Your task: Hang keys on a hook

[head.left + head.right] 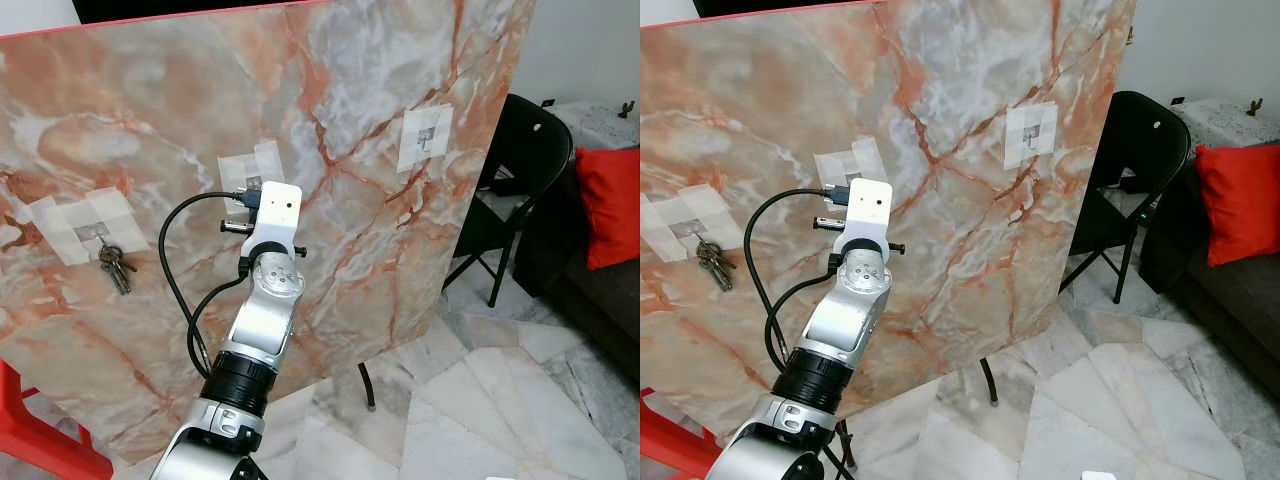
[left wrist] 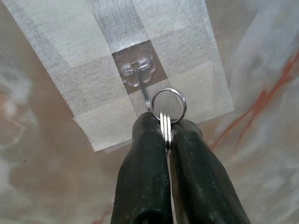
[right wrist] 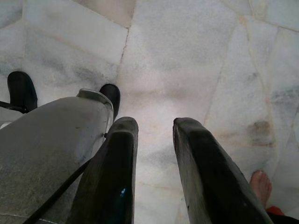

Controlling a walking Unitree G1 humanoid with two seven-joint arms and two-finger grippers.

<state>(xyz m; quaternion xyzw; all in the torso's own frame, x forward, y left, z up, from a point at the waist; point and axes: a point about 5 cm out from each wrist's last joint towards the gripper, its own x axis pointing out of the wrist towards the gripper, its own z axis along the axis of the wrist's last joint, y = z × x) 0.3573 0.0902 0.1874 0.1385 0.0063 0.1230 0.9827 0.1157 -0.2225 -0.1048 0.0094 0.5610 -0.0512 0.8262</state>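
Keys' ring (image 2: 168,104) — clenched between the left gripper (image 2: 167,135) fingers — sits just beside the taped hook (image 2: 141,83); we judge the ring must slip over its tip. Right gripper (image 3: 154,140) hangs released.

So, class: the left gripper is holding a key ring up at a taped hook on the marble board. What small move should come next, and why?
Probably ease the key ring slightly over the hook's tip, then lower it. The left gripper pinches the ring beside the hook's wire, seemingly not yet threaded.

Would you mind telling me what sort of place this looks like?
Probably a living room in a home: a sofa with a red cushion, a black folding chair and a marble floor.
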